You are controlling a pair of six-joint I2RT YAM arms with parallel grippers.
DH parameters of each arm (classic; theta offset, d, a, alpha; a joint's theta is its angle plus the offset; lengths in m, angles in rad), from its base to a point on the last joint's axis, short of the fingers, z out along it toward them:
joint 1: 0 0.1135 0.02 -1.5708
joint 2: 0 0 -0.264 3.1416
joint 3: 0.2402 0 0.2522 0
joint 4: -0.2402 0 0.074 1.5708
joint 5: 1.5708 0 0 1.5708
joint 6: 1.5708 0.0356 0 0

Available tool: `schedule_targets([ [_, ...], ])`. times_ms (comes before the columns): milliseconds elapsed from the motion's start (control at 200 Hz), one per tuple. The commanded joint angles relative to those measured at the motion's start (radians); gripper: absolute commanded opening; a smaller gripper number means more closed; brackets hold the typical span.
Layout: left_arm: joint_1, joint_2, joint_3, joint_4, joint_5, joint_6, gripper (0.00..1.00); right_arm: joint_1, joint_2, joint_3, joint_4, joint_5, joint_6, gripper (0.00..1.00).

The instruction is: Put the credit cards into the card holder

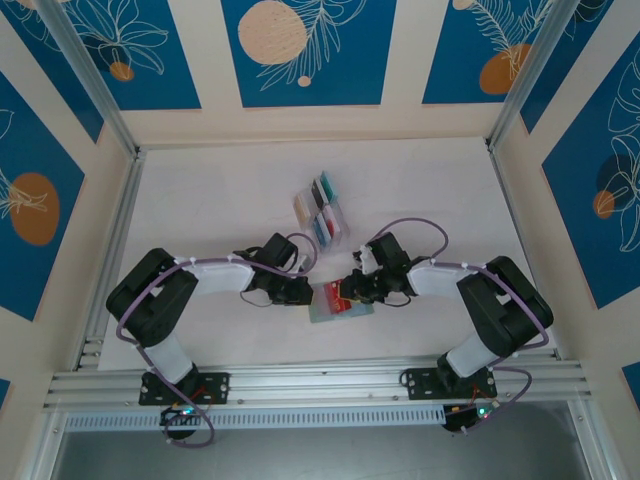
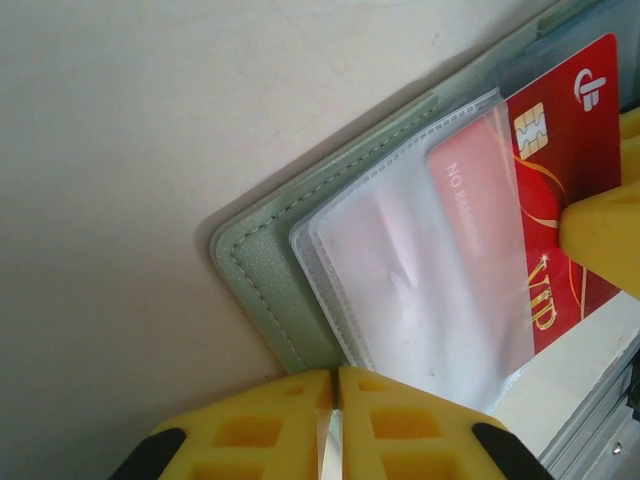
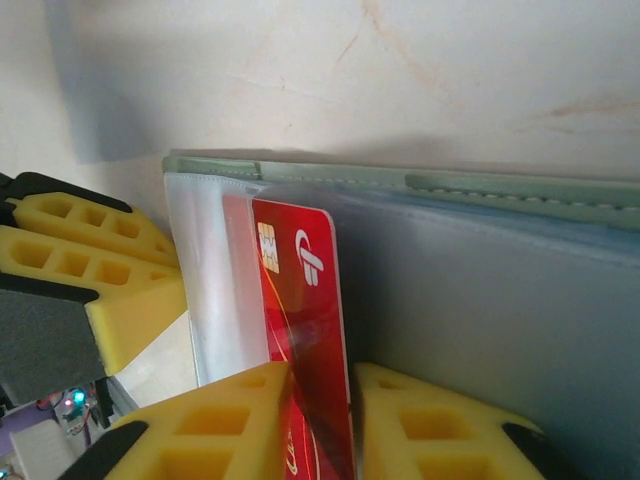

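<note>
Yellow fingers [image 3: 230, 420] of the right gripper [image 3: 320, 385] are seen opening around a red card [image 3: 300, 290], which is being released at its lower edge with the chip end pointing away. The card's leading part is lodged under a clear sleeve of the card holder [image 3: 480, 330], while the rest is exposed, so this insertion is judged to be partly made and not yet finished. The holder is laid open on the bench [image 2: 150, 150] between the two arms, its sage-green cover underneath. The left gripper [image 2: 337, 385] is closed almost to touching, seemingly on the near edge of the holder's sleeve, by which the holder appears to be steadied. No other card can be made out in the pockets that are shown. Farther out on the bench, well apart from the holder, the other credit cards [image 1: 325, 222] are seen standing in a clear rack [image 1: 305, 205]; by that evidence most of the task is left to be done.
</note>
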Motion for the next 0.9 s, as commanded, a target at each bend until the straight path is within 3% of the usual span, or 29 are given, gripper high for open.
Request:
schedule_targets([
  [0, -0.007, 0.022, -0.016, -0.129, -0.105, 0.036, 0.13, 0.028, 0.001, 0.020, -0.137, 0.086, -0.020, 0.26],
  [355, -0.030, 0.048, -0.006, -0.128, -0.121, 0.038, 0.12, 0.120, 0.014, 0.101, -0.217, 0.156, -0.024, 0.24],
  [895, -0.045, 0.056, -0.015, -0.097, -0.107, 0.014, 0.12, 0.208, 0.104, 0.167, -0.168, 0.144, 0.040, 0.22],
])
